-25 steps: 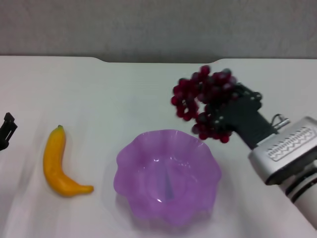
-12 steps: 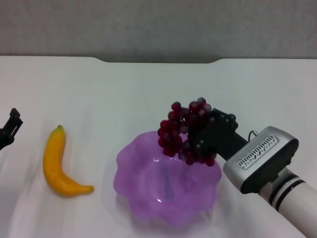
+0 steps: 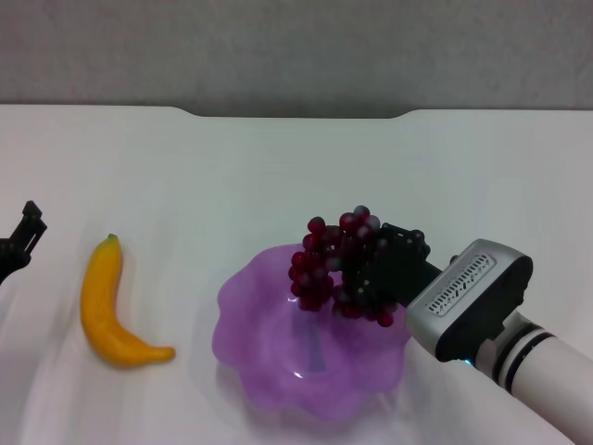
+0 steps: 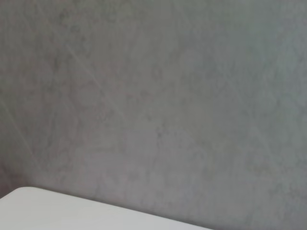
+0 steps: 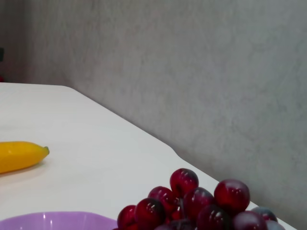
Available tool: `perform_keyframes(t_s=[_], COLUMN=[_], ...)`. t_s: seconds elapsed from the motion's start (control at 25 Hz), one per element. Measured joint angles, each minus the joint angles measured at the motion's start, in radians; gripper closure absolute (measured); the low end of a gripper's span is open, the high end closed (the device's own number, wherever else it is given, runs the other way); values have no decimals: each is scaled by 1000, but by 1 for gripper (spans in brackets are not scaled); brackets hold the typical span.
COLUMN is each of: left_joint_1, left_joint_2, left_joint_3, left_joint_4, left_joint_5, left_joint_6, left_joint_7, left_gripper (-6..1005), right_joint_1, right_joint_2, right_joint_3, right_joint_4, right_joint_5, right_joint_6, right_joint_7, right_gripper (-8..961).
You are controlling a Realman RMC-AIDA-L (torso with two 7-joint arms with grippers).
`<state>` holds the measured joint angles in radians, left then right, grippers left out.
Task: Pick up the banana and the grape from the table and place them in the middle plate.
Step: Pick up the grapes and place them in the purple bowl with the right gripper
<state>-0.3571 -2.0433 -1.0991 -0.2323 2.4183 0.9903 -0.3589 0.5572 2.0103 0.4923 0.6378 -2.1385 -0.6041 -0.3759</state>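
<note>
My right gripper (image 3: 375, 273) is shut on the bunch of dark red grapes (image 3: 334, 264) and holds it just over the far right part of the purple scalloped plate (image 3: 269, 371). The grapes (image 5: 196, 203) and the plate's rim (image 5: 53, 220) also show in the right wrist view. The yellow banana (image 3: 104, 306) lies on the white table (image 3: 232, 176) to the left of the plate; it also shows in the right wrist view (image 5: 19, 154). My left gripper (image 3: 20, 243) sits at the far left edge, left of the banana.
The table's notched far edge (image 3: 296, 113) meets a grey wall. The left wrist view shows only the wall and a corner of the table (image 4: 57, 211).
My right gripper has carried the grapes from behind the plate's right side forward, left and down over the plate. The left gripper has edged slightly into view.
</note>
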Motion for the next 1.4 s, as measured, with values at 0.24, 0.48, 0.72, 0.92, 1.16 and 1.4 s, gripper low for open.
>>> perform_keyframes(t_s=[0.24, 0.48, 0.72, 0.92, 1.16, 1.4], left_joint_1=[-11, -13, -13, -13, -5, 1], left_joint_2=[0, -1, -1, -2, -2, -1], left_joint_3=[3, 4, 4, 4, 4, 4], left_joint_4=[0, 0, 1, 1, 6, 9], left_joint_5=[6, 7, 7, 7, 4, 2], left_joint_6=[-15, -24, -24, -24, -24, -24], left_joint_7=[0, 0, 0, 0, 0, 0], left_gripper=[109, 109, 109, 108, 108, 108], right_joint_1=[6, 6, 5, 8, 1, -14], right_joint_2=[1, 2, 3, 4, -6, -31], right_joint_3=[-1, -40, -54, -54, -40, 92], right_joint_4=[-10, -30, -40, -39, 8, 186], right_joint_5=[-2, -2, -1, 3, 1, -78], right_joint_6=[-10, -64, -102, -91, -30, 296], right_joint_7=[1, 1, 2, 29, 106, 103], right_gripper=[582, 584, 422, 98, 56, 59])
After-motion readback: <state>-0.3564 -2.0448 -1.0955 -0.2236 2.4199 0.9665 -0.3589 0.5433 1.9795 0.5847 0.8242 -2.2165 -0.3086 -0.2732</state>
